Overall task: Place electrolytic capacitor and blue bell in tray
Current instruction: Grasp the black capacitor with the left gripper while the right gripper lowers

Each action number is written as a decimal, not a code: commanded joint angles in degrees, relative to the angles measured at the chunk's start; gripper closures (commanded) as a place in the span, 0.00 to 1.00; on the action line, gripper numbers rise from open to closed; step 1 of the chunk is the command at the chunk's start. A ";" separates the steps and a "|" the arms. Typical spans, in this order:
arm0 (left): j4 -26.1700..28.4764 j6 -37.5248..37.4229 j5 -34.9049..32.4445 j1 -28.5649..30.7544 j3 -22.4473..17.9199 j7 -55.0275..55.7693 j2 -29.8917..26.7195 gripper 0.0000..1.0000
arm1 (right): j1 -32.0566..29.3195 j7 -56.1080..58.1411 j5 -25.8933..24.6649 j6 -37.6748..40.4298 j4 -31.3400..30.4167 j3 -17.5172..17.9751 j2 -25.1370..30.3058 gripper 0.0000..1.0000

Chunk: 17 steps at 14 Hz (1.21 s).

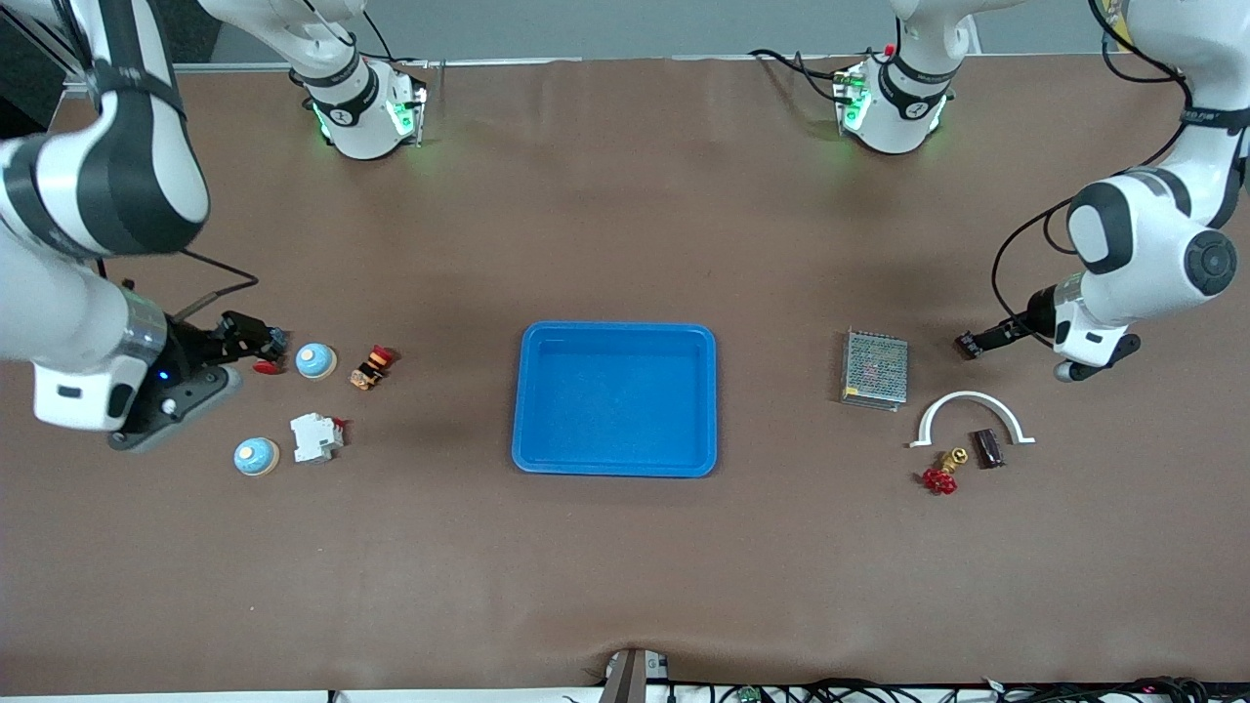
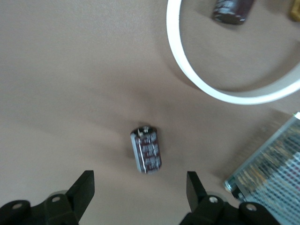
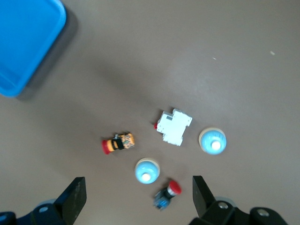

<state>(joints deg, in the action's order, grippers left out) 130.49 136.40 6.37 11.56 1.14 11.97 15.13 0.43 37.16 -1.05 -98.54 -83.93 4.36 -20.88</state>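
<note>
Front view: brown table point(image 1: 625, 586) (matte) | tray point(image 1: 615, 467) central | left gripper point(image 2: 139, 187) wide, holding nothing | right gripper point(image 3: 136, 194) wide, holding nothing

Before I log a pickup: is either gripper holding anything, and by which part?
Nothing held. Left gripper is open over a capacitor; right gripper is open over a bell.

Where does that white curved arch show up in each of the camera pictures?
Front view: white arch toward the left arm's end of the table, beside the grey mesh box.
Left wrist view: the arch curves round a dark capacitor.
Right wrist view: not in it.
Shared landmark: the mesh box.
</note>
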 commanded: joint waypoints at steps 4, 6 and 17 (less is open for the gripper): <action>1.09 6.68 1.18 0.31 0.27 0.42 4.64 0.20 | -3.94 20.11 -1.84 -14.36 -7.37 0.12 -3.64 0.00; 1.00 7.73 1.18 0.31 0.27 0.42 5.87 0.28 | -5.87 26.70 -2.11 -17.02 -7.47 0.12 -6.35 0.00; -1.10 1.87 1.10 -0.40 2.46 0.42 0.26 1.00 | -11.42 41.23 -1.58 -29.95 -9.06 0.21 -15.68 0.00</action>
<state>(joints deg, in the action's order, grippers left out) 129.89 142.32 6.44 11.37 2.64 12.35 19.33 -10.26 77.40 -2.40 -127.90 -92.86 3.65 -36.67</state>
